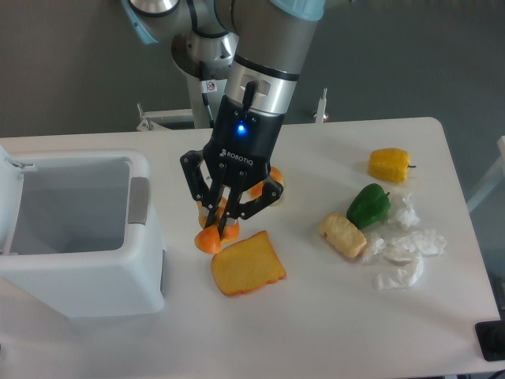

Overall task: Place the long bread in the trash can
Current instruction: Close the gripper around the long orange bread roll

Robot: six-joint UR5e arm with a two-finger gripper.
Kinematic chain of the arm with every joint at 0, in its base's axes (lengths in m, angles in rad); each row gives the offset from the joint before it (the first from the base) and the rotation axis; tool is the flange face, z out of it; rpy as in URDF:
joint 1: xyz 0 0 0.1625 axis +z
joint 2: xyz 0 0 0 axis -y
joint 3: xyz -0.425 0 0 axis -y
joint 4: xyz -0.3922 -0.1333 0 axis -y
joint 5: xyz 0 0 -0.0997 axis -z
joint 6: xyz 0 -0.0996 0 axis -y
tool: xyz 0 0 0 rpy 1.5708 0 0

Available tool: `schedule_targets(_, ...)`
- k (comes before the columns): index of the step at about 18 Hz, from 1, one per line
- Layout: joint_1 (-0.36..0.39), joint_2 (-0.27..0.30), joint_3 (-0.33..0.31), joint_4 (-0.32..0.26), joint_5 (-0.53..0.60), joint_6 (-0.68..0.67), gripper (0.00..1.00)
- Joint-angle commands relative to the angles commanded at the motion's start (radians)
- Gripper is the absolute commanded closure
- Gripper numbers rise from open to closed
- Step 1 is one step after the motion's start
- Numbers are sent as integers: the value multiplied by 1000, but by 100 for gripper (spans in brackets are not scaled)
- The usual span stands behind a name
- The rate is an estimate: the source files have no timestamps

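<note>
The biggest thing is the table (442, 332), white and wide, and on its left side stands the trash can (79, 276), a white boxy bin with the lid swung open, so its mouth is free to receive something. Next in size is the arm, which comes down from the top middle and ends in the gripper (220, 227). Its two fingers are high above the table, around the near end of the long bread (210, 238), and they look closed on it or very nearly; I judge that it is grasping the loaf, although the contact itself is partly hidden by the fingers. The long bread is held up above the table just right of the trash can, running diagonally under the gripper, with one orange end showing near the toast slice (248, 264) and the other end behind the wrist. The loaf looks like glossy plastic, so I expect it is light and stiff but rather slippery; a hold near the end may let it swing or slide, and the middle would be safer. Further right are a green pepper (368, 205), a yellow pepper (389, 164), a pale bun (342, 236) and some crumpled white paper (406, 253).
</note>
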Motion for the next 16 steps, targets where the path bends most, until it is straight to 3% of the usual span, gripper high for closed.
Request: schedule_targets(16,20,8,21,0,-32,-15,91)
